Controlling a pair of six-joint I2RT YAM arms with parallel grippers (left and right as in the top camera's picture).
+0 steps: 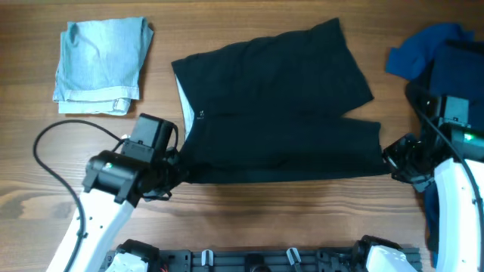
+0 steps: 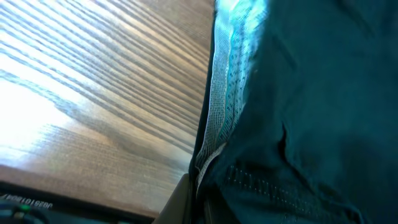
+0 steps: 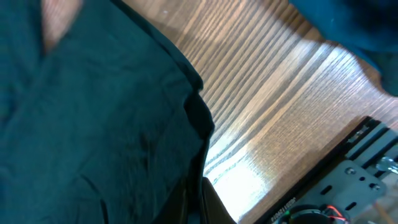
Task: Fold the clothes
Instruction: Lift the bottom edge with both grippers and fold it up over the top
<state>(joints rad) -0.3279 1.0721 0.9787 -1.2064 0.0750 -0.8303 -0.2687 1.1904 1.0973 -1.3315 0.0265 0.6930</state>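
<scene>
Black wide-legged shorts are held with their near edge lifted above the table's middle, waistband to the left with a whitish inner band showing. My left gripper is shut on the near waistband corner. My right gripper is shut on the near leg hem corner. The shorts also cover the left part of the right wrist view. A folded pale blue garment lies at the far left. Dark blue garments are heaped at the far right.
The wooden table shows in front of the shorts. A black rail with fittings runs along the near edge. The right arm's white link reaches over the dark blue heap.
</scene>
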